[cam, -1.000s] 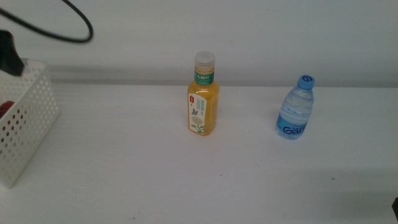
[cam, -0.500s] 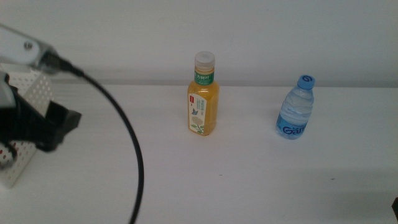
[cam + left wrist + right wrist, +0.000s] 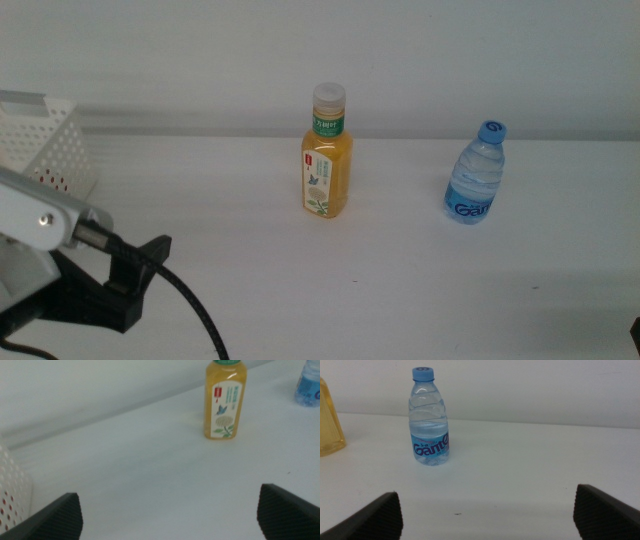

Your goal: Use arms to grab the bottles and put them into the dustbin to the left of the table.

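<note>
An orange juice bottle [image 3: 327, 175] with a white cap stands upright mid-table, also in the left wrist view [image 3: 225, 405]. To its right stands a squat clear water bottle [image 3: 474, 180] with a blue cap, close in the right wrist view [image 3: 429, 425]. The white perforated dustbin [image 3: 50, 140] sits at the far left; something red shows through its holes [image 3: 5, 505]. My left gripper [image 3: 170, 510] is open and empty at the near left [image 3: 125, 285], well short of the juice bottle. My right gripper [image 3: 487, 510] is open and empty, facing the water bottle from a distance.
The white table [image 3: 400, 280] runs back to a pale wall. A thick black cable [image 3: 195, 310] trails from the left arm across the near left corner. Only a dark sliver of the right arm [image 3: 636, 328] shows at the bottom right edge.
The left arm has swung from over the dustbin down to the near left of the table, now covering the bin's front part. Both bottles have stayed put.
</note>
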